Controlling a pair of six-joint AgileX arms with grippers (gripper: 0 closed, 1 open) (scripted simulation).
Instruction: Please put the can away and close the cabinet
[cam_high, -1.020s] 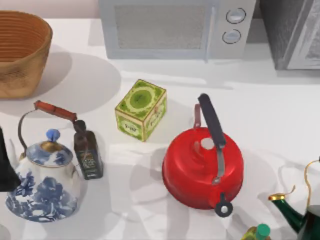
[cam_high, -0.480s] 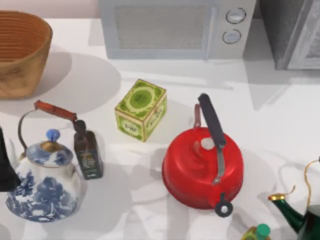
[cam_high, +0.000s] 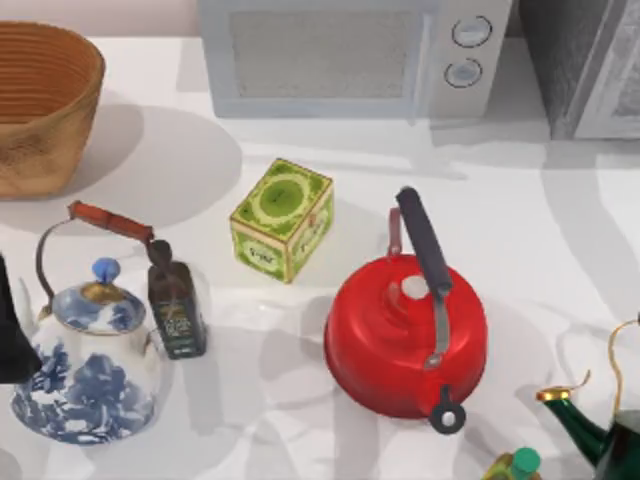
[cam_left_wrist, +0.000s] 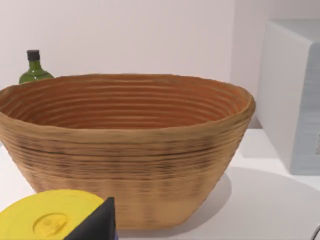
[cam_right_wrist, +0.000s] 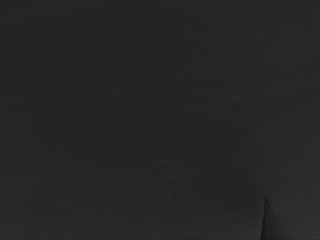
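Observation:
The can is at the bottom left of the left wrist view. The cabinet (cam_high: 575, 60) stands at the table's far right corner, grey with a dark speckled surface and a light grey framed panel door (cam_high: 618, 85). Whether the door stands open or closed I cannot make out. My left arm (cam_high: 10, 335) is a dark shape at the left edge of the top view, beside the blue-and-white teapot. In the left wrist view a dark part of my left gripper (cam_left_wrist: 95, 225) juts in low, in front of the basket. The right wrist view is dark.
A white-grey microwave (cam_high: 340, 55) stands at the back, left of the cabinet. A woven basket (cam_high: 40, 105) is far left. A green tea tin (cam_high: 283, 218), a red kettle (cam_high: 405, 335), a blue-and-white teapot (cam_high: 90, 360), a dark bottle (cam_high: 176, 305) and a green kettle (cam_high: 605, 430) crowd the table.
No object has moved. The shadows on the table's right side, below the cabinet, have shifted and spread toward the front.

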